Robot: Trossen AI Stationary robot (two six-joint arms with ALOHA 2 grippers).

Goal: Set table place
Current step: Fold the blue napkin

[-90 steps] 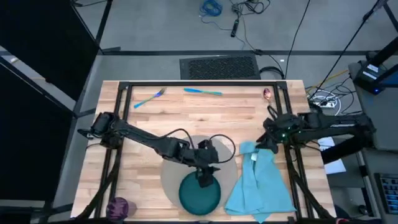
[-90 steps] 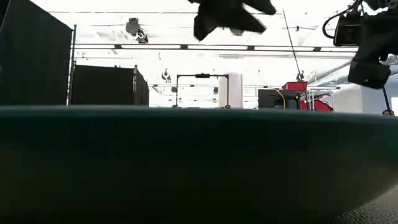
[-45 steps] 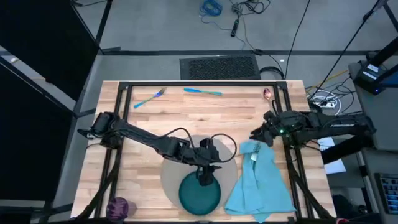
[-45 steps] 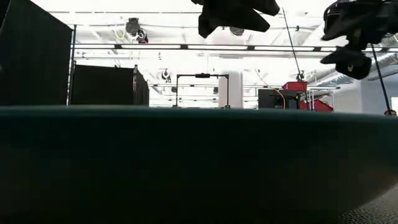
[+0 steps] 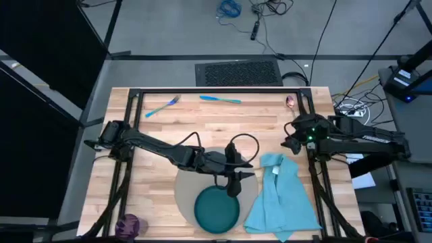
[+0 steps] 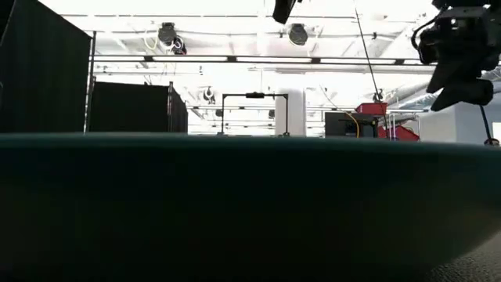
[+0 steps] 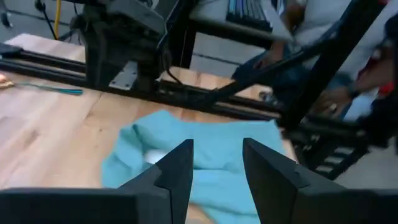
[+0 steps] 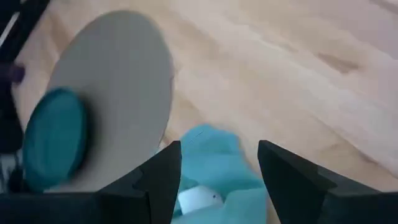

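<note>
The dark teal plate (image 5: 217,209) lies on the round grey mat (image 5: 189,192) near the table's front edge; its rim fills the low view (image 6: 250,204). The light blue napkin (image 5: 282,199) lies rumpled on the table to the right of the mat. My left gripper (image 5: 236,183) hovers open above the mat's right part, pointing toward the napkin (image 7: 205,152). My right gripper (image 5: 287,143) hangs open above the bare wood just beyond the napkin's far end (image 8: 211,155). A blue-handled fork (image 5: 160,106) and another blue piece of cutlery (image 5: 220,99) lie at the far edge. The purple cup (image 5: 128,224) stands at the near left corner.
A small pinkish object (image 5: 290,102) lies at the far right by the black frame rail (image 5: 307,115). Bare wood (image 5: 223,128) stretches between the mat and the cutlery. People sit beyond the table's right side (image 7: 323,68).
My left gripper has risen from just above the plate's far rim, gone a little toward the table's right edge and turned toward the napkin. My right gripper has drawn back from over the napkin's far end toward the far edge. The plate and napkin have stayed put.
</note>
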